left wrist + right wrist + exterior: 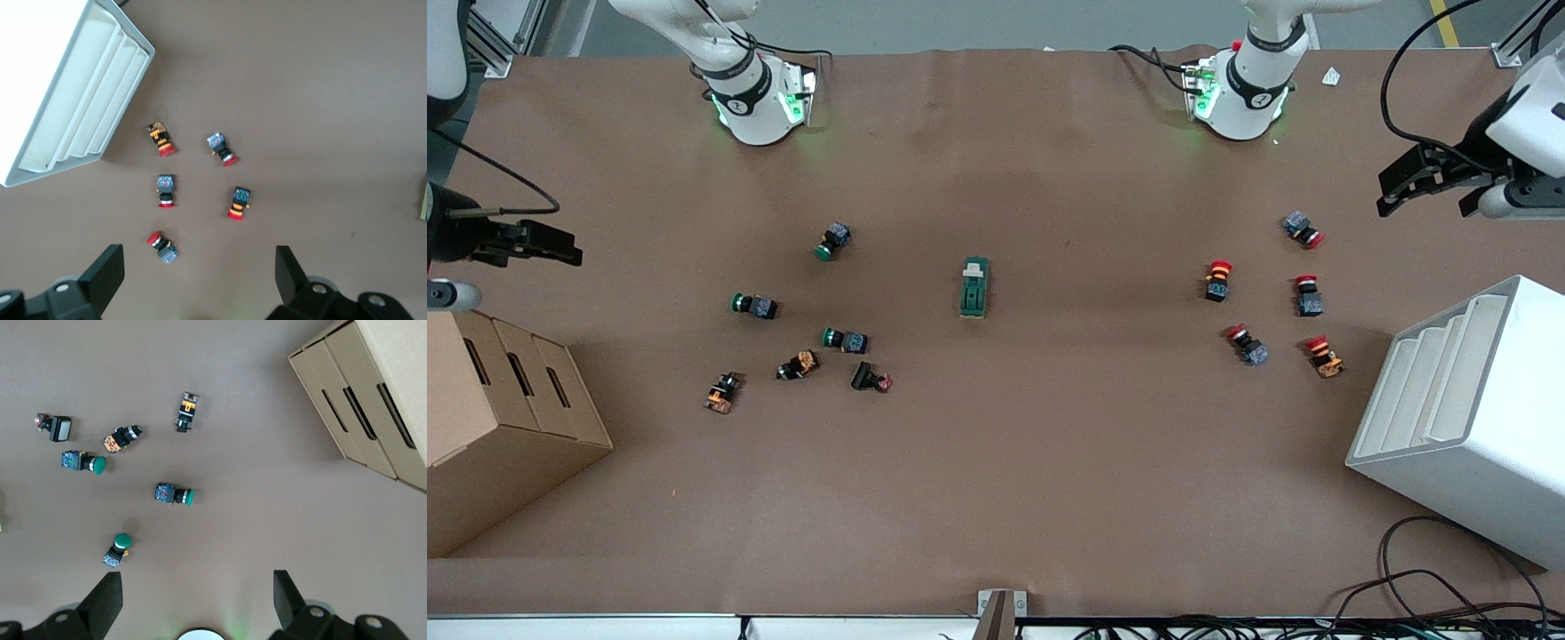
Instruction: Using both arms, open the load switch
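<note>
Load switch mid-table, untouched; left gripper & right gripper both spread, empty.

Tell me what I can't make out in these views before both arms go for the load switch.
- Load switch: toggle position too small to read in the front view; both wrist views cut it off at an edge.
- Left gripper, open: front view's edge crops its arm.
- Right gripper, open: same, cropped.
- Push button: markings too small.
</note>
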Available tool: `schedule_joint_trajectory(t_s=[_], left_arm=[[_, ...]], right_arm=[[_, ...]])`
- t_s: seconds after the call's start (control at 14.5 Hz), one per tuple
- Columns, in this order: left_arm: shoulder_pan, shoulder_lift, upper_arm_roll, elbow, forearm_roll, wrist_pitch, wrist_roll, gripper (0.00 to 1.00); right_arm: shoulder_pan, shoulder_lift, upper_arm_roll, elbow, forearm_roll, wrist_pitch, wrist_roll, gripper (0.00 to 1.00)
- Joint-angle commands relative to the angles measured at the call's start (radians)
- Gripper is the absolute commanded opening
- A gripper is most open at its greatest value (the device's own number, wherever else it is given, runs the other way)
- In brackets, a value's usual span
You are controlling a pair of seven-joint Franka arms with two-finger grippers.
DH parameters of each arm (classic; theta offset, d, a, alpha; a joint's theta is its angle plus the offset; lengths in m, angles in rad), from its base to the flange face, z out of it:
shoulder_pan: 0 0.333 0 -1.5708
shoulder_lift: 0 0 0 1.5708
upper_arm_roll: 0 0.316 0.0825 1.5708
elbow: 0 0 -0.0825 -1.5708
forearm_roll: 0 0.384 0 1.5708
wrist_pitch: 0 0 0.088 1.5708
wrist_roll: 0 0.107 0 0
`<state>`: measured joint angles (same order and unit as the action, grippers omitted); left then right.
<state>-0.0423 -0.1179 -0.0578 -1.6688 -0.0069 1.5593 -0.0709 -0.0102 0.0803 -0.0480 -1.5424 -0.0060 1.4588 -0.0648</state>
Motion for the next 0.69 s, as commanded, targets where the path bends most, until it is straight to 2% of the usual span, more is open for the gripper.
schedule_joint_trajectory(t_s=[0.0, 0.35, 0.62], left_arm=[[-0.024, -0.046, 0.009, -0.043, -0.010, 0.010, -0.004, 1.00], [-0.021, 0.042, 0.004, 0.076, -0.010, -0.002, 0.006, 1.00], [-0.022, 0.047, 0.004, 0.081, 0.008, -0.010, 0.002, 1.00]], right_arm=[[0.026, -0.097, -0.024, -0.110, -0.006, 0.037, 0.000, 1.00], [0.021, -0.166, -0.023, -0.142, -0.014, 0.029, 0.000, 1.00], [0.016, -0.224, -0.023, -0.153, -0.014, 0.011, 0.000, 1.00]])
